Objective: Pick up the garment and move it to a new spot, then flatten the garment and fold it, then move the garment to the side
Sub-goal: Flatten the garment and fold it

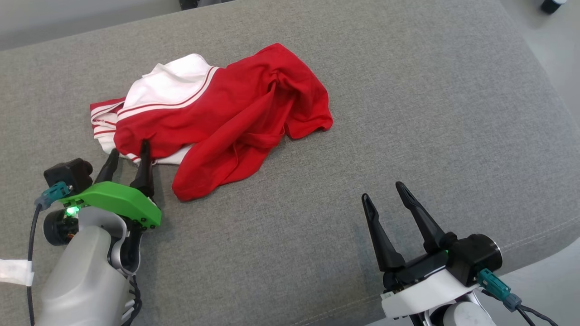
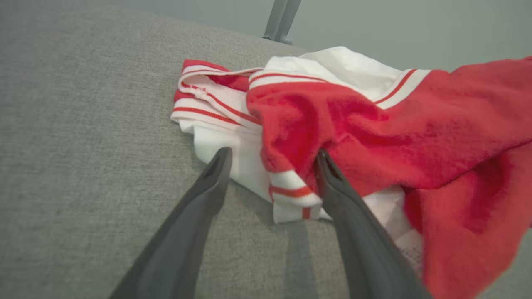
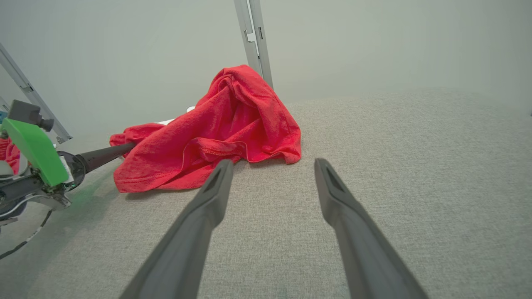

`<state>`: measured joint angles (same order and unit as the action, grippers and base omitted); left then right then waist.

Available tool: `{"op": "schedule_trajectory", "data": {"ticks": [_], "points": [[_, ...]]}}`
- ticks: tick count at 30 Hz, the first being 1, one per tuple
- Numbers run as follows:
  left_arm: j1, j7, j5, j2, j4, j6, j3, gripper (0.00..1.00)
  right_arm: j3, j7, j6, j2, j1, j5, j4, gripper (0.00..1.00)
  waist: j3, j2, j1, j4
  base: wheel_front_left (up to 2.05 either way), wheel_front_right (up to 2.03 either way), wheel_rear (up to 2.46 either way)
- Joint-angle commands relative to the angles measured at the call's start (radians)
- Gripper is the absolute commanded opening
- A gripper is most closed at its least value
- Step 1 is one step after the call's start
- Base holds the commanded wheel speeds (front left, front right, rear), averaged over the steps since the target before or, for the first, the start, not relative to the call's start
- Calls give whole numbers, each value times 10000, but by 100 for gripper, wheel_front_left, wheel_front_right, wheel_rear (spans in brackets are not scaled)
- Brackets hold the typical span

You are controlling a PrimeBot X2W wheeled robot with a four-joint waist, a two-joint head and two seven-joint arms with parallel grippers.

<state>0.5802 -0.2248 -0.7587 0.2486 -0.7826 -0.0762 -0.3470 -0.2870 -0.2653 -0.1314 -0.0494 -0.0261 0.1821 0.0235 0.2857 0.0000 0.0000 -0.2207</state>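
With my left gripper [image 1: 129, 149] wide open and empty at the near-left edge of the crumpled garment [image 1: 217, 113] on the grey cushion [image 1: 408, 113], and the right gripper [image 1: 382, 190] open, empty, apart, I fear closing catches one thin layer that slips on lifting.

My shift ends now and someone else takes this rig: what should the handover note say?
Left gripper: open, fingers astride the striped white hem at the near left corner of the garment; nothing gripped.
Right gripper: open, over bare grey cushion, apart from the garment.
Garment: crumpled red and white heap, left of the middle in the head view.
Done: no step finished; the left arm is placed for the first grasp.
Left: close and lift, move to a new spot, flatten, fold, move aside.
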Motion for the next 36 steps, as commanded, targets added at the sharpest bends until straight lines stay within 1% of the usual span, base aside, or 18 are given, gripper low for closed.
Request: {"op": "schedule_trajectory", "data": {"ticks": [1,3,5,8,11,15,16,18,20,21,24,26,28,30,32,34,36], "points": [[-69,-90,2,53,-7,36,38,0,7,4,14,-21,-27,76,65,100,33,0,0,-82,0,0,0],[-152,-81,-63,71,-16,-8,49,0,21,4,14,-21,-12,96,71,100,17,0,0,-102,0,0,0],[-265,28,-239,82,127,-142,72,0,84,4,14,-18,55,121,82,100,-48,0,0,-97,0,0,0],[-323,479,-792,-86,702,-396,92,0,130,4,14,-19,137,196,-11,100,-207,0,0,-26,0,0,0],[-267,1440,-1805,-247,1877,-521,120,0,88,4,14,-21,119,316,-65,100,-438,0,0,48,0,0,0],[229,3214,-3021,-200,3918,-553,44,0,-8,4,14,-21,69,485,-144,100,-842,0,0,65,0,0,0],[412,3662,-3241,-185,4342,-430,42,0,-37,4,14,-21,60,536,-160,100,-951,0,0,33,0,0,0],[918,4474,-3661,-263,5151,54,122,0,-70,4,14,-22,72,651,-195,100,-1163,0,0,-78,0,0,0],[1588,5059,-4032,-419,5726,693,250,0,-117,4,14,-21,108,754,-270,100,-1399,0,0,-241,0,0,0],[1983,5255,-4029,-498,5933,1007,283,0,-133,4,14,-22,144,799,-306,100,-1521,0,0,-320,0,0,0],[3247,5510,-4167,-1005,6293,1961,454,0,-142,4,14,-22,254,877,-382,100,-1814,0,0,-521,0,0,0],[4113,5490,-4206,-1345,6329,2513,552,0,-167,4,14,-22,283,909,-421,100,-1962,0,0,-626,0,0,0],[4876,5408,-4280,-1590,6227,2961,596,0,-179,4,14,-22,352,904,-459,100,-2083,0,0,-696,0,0,0],[5528,5222,-4313,-1774,6001,3304,572,0,-151,4,14,-22,389,894,-484,100,-2159,0,0,-715,0,0,0],[5886,5054,-4237,-1857,5591,3522,458,0,-112,4,14,-21,389,896,-495,100,-2226,0,0,-705,0,0,0],[5916,4915,-4167,-1857,5080,3671,413,0,-82,4,14,-21,357,930,-472,100,-2276,0,0,-684,0,0,0],[5554,4868,-4235,-1767,4502,3809,509,0,-72,4,14,-21,314,987,-431,100,-2284,0,0,-660,0,0,0]]}}
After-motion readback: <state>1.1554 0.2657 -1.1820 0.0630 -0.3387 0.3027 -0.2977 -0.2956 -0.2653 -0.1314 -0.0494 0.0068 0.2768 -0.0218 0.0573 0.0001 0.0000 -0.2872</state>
